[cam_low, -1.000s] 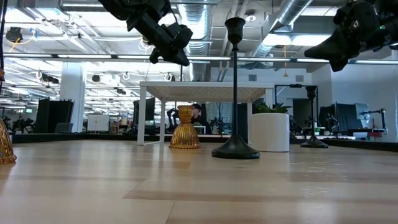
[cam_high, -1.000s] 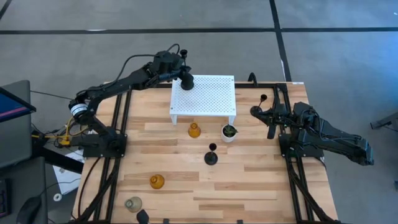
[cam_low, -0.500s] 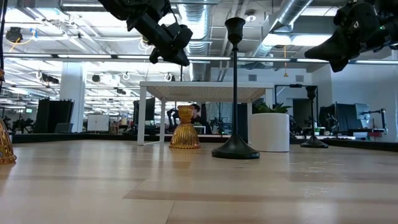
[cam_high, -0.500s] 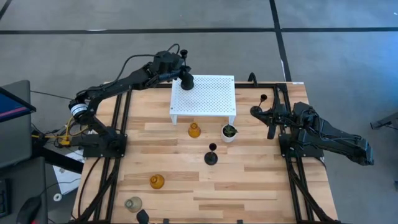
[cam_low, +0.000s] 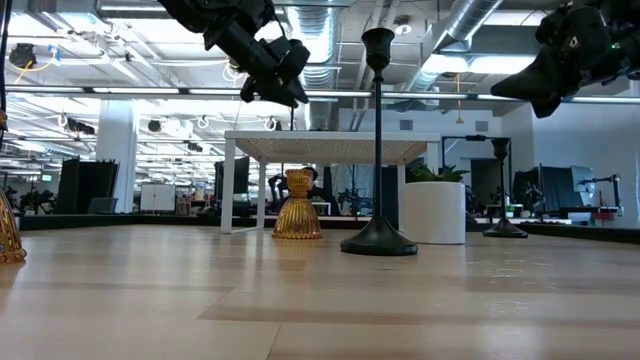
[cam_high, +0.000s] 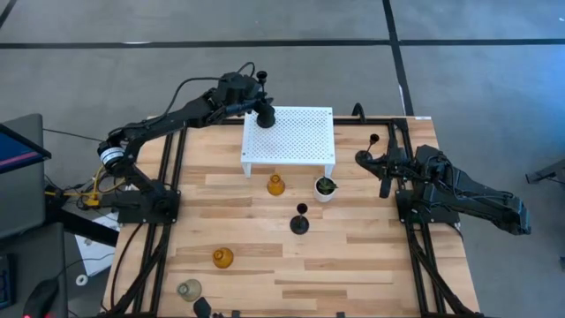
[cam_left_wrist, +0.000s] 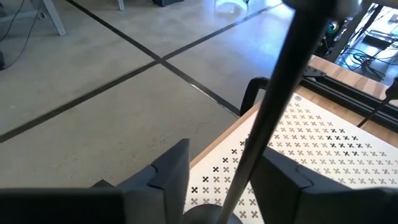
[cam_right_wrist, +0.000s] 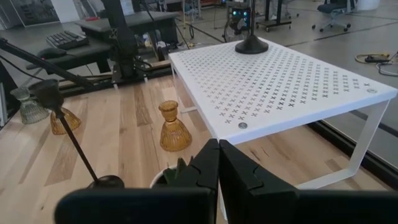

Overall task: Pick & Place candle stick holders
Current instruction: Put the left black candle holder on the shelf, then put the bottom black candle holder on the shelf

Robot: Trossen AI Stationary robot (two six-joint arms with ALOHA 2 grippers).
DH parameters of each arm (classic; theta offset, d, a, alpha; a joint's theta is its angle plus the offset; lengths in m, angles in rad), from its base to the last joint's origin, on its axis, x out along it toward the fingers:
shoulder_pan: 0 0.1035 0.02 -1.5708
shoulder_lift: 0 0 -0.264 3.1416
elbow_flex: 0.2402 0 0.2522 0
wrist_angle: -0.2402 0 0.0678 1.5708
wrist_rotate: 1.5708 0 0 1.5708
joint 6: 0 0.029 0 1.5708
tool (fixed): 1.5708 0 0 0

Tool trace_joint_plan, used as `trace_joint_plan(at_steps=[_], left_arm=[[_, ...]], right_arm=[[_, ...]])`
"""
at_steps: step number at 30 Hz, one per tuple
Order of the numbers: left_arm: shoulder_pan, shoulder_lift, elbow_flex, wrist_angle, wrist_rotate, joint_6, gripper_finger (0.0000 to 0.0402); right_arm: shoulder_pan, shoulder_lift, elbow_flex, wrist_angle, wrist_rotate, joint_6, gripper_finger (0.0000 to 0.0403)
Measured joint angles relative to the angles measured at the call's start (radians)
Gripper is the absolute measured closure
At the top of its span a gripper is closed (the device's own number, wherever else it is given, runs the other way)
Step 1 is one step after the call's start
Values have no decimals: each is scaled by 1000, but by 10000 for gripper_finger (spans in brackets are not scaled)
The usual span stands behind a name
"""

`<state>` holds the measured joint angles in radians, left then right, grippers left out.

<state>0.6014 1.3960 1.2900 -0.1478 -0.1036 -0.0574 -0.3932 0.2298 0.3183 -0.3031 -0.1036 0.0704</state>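
A black thin-stemmed candle stick holder [cam_right_wrist: 251,45] stands by its round base on the far left corner of the white perforated shelf [cam_high: 296,141]. My left gripper [cam_high: 264,114] is open above that base, its fingers on either side of the stem [cam_left_wrist: 267,118]. My right gripper [cam_high: 364,158] is shut and empty, held above the table's right side. A second black holder [cam_high: 300,222] stands mid-table, and a third [cam_high: 374,140] at the far right. Two amber glass holders [cam_high: 275,185] [cam_high: 222,258] and a pale grey one [cam_high: 189,289] stand on the table.
A small white pot with a green plant [cam_high: 325,187] stands by the shelf's near right leg, next to the amber holder. Black rails run along the table's left and right sides [cam_high: 415,256]. Bare wood lies at the table's near right [cam_high: 353,274].
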Motion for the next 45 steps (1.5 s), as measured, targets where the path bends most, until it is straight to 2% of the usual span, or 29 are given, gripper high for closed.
trace_joint_plan(at_steps=[13, 22, 35, 45], left_arm=[[0, 0, 0, 5, 0, 0, 153], [0, 0, 0, 13, 0, 0, 112], [0, -6, 0, 15, 0, 0, 94], [-2, -112, 0, -26, 0, -1, 96]], right_arm=[[0, 0, 0, 0, 0, 1, 403], [0, 0, 0, 1, 0, 1, 403], [0, 0, 0, 1, 0, 1, 403], [0, 0, 0, 1, 0, 1, 403]])
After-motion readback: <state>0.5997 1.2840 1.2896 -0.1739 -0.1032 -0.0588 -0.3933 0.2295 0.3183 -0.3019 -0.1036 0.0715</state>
